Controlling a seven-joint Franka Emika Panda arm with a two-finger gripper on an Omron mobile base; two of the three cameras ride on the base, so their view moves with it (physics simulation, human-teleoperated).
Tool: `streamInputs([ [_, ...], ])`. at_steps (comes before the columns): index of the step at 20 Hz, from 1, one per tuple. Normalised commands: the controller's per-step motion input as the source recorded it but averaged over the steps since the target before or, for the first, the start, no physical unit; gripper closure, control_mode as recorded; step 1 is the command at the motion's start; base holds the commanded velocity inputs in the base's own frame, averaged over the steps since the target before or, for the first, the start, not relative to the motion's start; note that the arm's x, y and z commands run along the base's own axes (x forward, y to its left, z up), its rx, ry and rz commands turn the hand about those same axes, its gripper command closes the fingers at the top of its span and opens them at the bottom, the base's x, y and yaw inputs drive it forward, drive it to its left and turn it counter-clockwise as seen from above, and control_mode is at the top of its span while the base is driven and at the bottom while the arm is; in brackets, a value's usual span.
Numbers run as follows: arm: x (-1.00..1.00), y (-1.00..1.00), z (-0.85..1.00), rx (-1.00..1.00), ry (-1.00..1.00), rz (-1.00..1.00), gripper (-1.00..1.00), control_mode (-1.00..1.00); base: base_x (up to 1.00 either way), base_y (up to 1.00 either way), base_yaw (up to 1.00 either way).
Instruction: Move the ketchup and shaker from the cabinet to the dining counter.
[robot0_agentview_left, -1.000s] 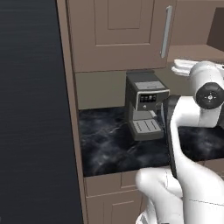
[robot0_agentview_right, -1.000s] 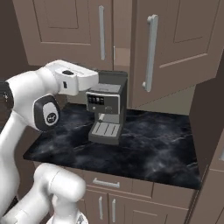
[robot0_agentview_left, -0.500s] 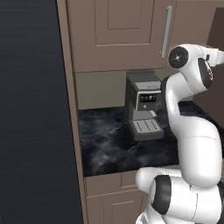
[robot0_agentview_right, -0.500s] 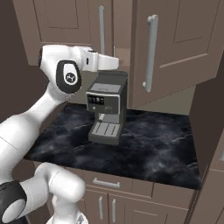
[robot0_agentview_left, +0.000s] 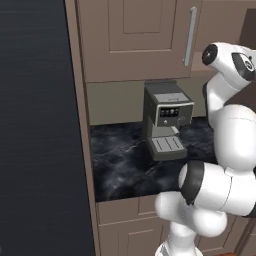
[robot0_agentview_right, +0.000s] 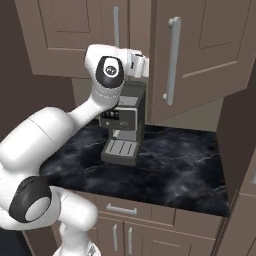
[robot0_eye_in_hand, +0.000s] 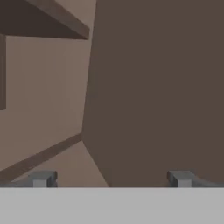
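Observation:
My gripper (robot0_eye_in_hand: 111, 179) is open, its two dark fingertips (robot0_eye_in_hand: 41, 178) spread wide with nothing between them. It faces plain brown panels of the cabinet (robot0_eye_in_hand: 153, 87) from close up, with a darker shelf edge (robot0_eye_in_hand: 48, 19) at the upper left. In the right base view my raised white hand (robot0_agentview_right: 136, 62) sits at the edge of the cabinet's open door (robot0_agentview_right: 205, 50), just above the coffee machine. The ketchup and the shaker are hidden. The dining counter is out of view.
A grey coffee machine (robot0_agentview_right: 122, 125) stands on a short black-marble worktop (robot0_agentview_right: 175, 165) under the wall cabinet. A closed cabinet door (robot0_agentview_left: 130, 35) with a silver bar handle (robot0_agentview_left: 189, 35) hangs at the left. A tall dark panel (robot0_agentview_left: 35, 125) borders the worktop's left side.
The arm has swung up from in front of the coffee machine to cabinet height, and the hand has moved right to the open door's edge. The jaws stayed open.

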Motion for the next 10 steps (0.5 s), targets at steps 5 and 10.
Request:
streamInputs([
  [5, -0.51, -0.98, 0.00, 0.00, -0.06, -0.45, -1.00, -1.00, 0.00, 0.00, 0.00],
  [10, -0.50, -1.00, 0.00, 0.00, -0.04, -0.44, -1.00, -1.00, 0.00, 0.00, 0.00],
])
